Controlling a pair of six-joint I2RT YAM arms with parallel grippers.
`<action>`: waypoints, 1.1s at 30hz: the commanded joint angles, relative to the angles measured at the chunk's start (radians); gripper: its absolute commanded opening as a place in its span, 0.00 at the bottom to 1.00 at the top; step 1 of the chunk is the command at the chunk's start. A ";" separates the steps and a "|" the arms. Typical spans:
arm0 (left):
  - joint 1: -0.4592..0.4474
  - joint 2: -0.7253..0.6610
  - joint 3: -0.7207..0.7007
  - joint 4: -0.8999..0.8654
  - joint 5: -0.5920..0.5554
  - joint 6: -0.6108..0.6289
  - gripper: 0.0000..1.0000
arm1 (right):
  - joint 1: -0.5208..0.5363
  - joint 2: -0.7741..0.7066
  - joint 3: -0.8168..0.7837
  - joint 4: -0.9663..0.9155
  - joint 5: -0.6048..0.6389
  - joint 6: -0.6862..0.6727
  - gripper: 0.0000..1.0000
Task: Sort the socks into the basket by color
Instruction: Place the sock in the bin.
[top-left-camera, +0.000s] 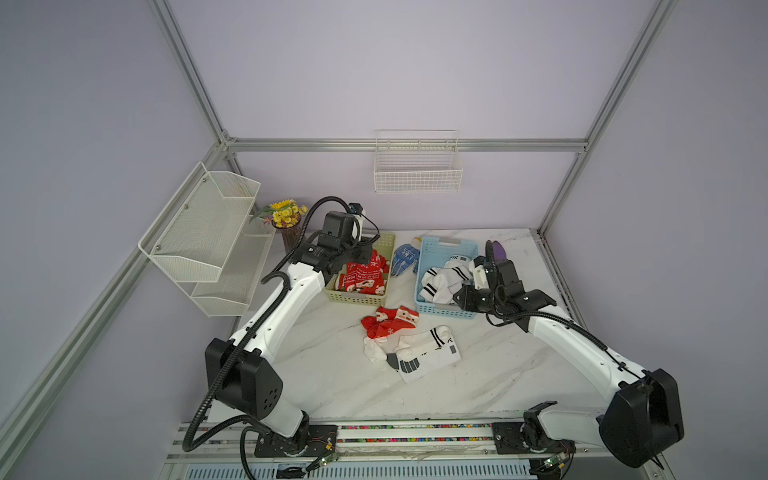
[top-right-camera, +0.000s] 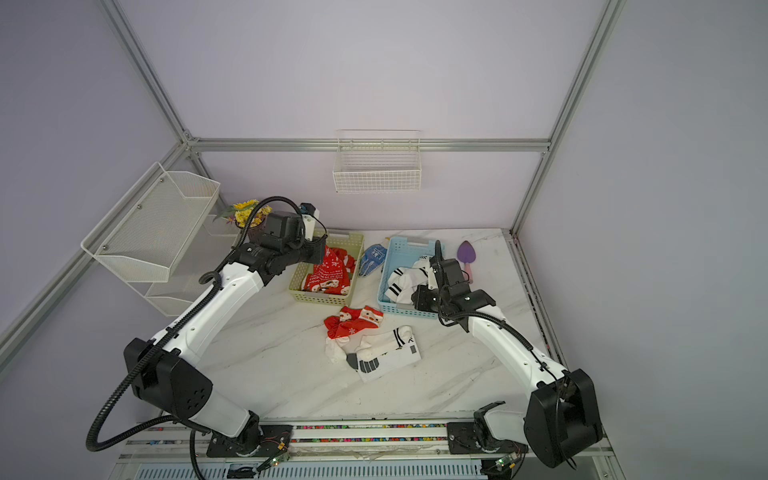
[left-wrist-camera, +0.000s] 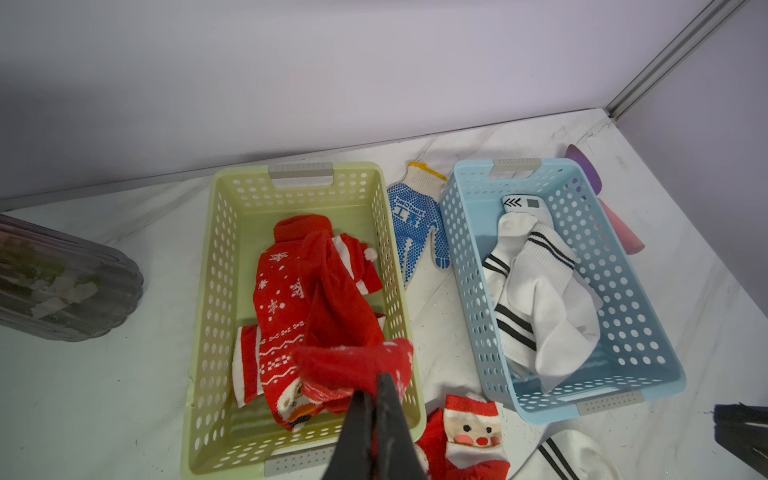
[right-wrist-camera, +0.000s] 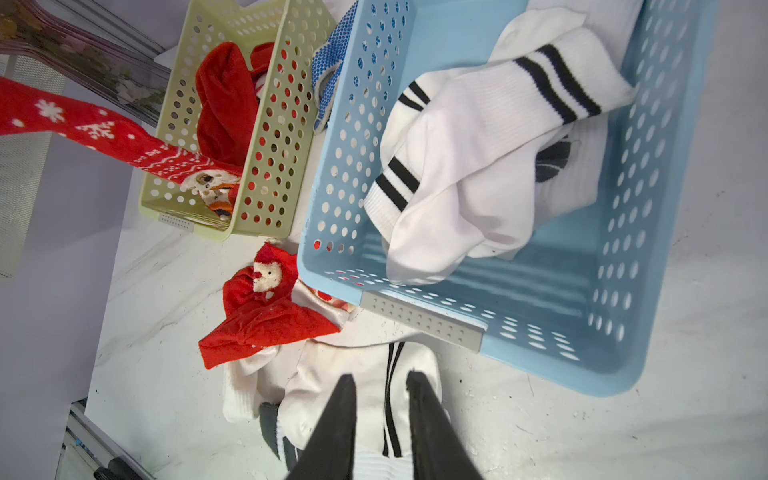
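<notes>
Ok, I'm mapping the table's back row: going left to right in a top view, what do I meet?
Vase of yellow flowers, green basket, blue dotted glove, blue basket, purple trowel.

From here the worktop (top-left-camera: 498, 374) reads as smooth, marble-look stone with a faint sheen. The green basket (left-wrist-camera: 232, 232) and blue basket (left-wrist-camera: 623, 291) are perforated plastic, slightly glossy. The red sock (left-wrist-camera: 345, 365) is fuzzy knit cloth, and the white socks (left-wrist-camera: 544, 307) are ribbed knit. The glove (left-wrist-camera: 415, 224) has rubbery-looking dots. The frame rails (top-left-camera: 291, 144) are brushed metal.

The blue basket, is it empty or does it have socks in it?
Not empty: white socks with black stripes lie piled inside the blue basket.
</notes>
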 joint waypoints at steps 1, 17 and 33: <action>0.014 0.032 0.030 0.037 -0.006 0.000 0.00 | 0.005 0.019 0.039 0.022 -0.008 -0.017 0.26; 0.065 0.283 0.234 0.048 -0.021 0.009 0.00 | 0.006 0.110 0.070 0.074 -0.024 -0.028 0.26; 0.115 0.477 0.365 0.063 -0.022 0.011 0.00 | 0.004 0.145 0.094 0.076 -0.027 -0.030 0.26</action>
